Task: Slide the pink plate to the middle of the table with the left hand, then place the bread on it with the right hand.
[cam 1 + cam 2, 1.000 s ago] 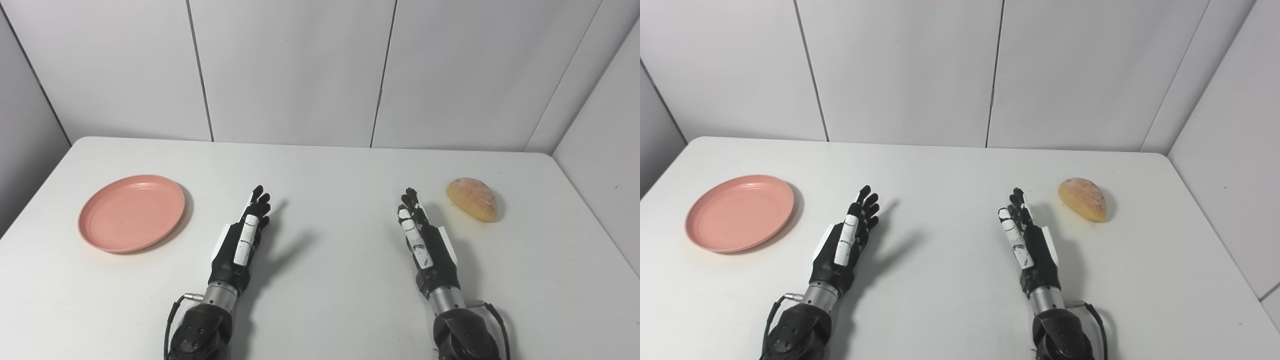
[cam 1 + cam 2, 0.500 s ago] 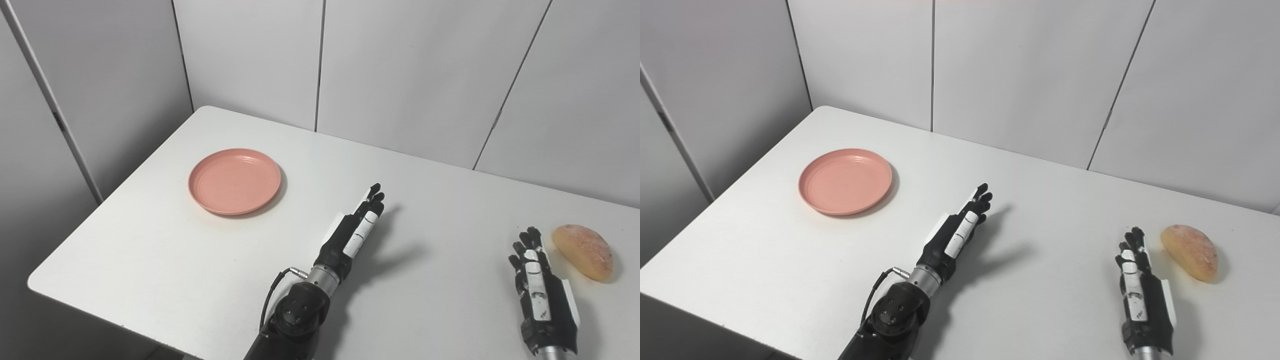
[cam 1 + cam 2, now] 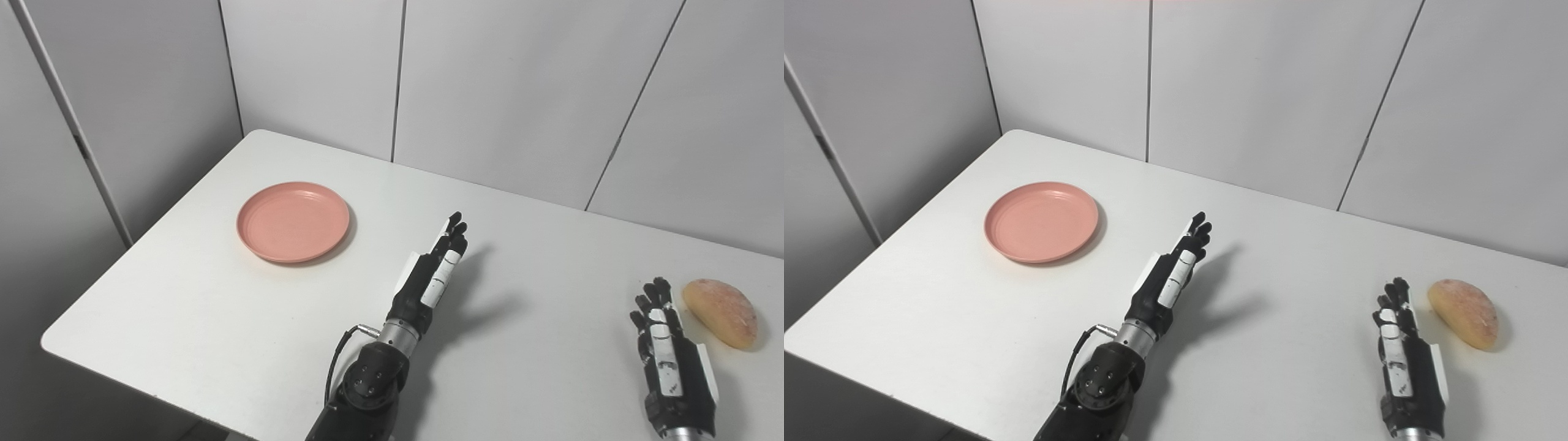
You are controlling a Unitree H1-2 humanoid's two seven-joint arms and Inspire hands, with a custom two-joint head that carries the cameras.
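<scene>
Left hand (image 3: 433, 275) raised above the white table (image 3: 202, 318), fingers straight and close together, gripping nothing, edge-on with thumb side up. Pink plate (image 3: 293, 222) flat on the table, well apart from that hand, off to its left and farther away. Right hand (image 3: 670, 355) likewise extended, fingers spread slightly, empty. Bread (image 3: 721, 312) just beside the right hand's fingertips, to their right, not touching.

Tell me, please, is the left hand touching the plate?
No, the left hand is open and apart from the plate, with bare table between them.
</scene>
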